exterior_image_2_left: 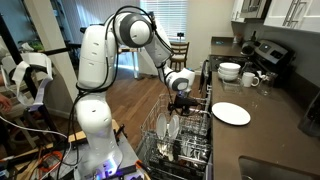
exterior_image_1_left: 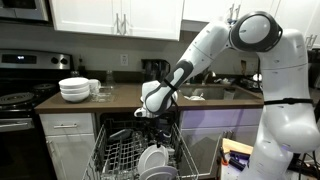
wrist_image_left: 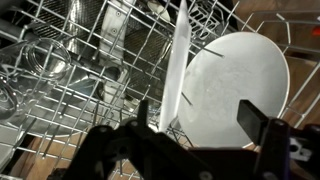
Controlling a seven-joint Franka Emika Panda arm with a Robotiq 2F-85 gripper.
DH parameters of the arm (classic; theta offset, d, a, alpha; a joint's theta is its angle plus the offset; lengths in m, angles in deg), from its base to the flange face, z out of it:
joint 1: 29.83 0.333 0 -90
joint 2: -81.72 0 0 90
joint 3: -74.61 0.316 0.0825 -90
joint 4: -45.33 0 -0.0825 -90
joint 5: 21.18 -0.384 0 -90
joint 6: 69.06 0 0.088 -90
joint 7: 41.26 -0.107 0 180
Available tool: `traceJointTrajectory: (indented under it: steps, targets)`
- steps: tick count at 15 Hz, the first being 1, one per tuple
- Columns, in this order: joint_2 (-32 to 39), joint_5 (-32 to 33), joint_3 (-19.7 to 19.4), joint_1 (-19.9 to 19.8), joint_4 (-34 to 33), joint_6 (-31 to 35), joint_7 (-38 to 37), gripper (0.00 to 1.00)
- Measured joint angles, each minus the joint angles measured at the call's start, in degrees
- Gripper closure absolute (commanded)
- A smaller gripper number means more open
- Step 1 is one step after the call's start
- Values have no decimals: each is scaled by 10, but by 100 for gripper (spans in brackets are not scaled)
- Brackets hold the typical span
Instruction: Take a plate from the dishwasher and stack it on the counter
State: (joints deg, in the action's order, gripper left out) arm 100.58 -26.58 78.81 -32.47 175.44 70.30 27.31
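A plate lies on the counter, right of frame, with bowls behind it. The gripper hangs over the dishwasher rack, centre.

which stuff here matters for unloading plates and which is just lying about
Job: plates in the rack, dishwasher, counter, plate on the counter, open tool.
Lying about: bowls, mug, stove, chair.
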Motion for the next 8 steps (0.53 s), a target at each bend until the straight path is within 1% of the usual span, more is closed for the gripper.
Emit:
traceJointTrajectory:
  steps: [1,2,5,6,7,8]
  targets:
    - [9,0,0,-4,-7,-1,0,20]
    - [18,0,1,-8,-13,-1,0,23]
    - [41,0,6,-18,-30,-2,0,24]
    - [48,0,7,-21,-34,-2,0,27]
    - [54,0,10,-25,-39,-3,0,41]
    - [59,0,11,-27,-43,-3,0,46]
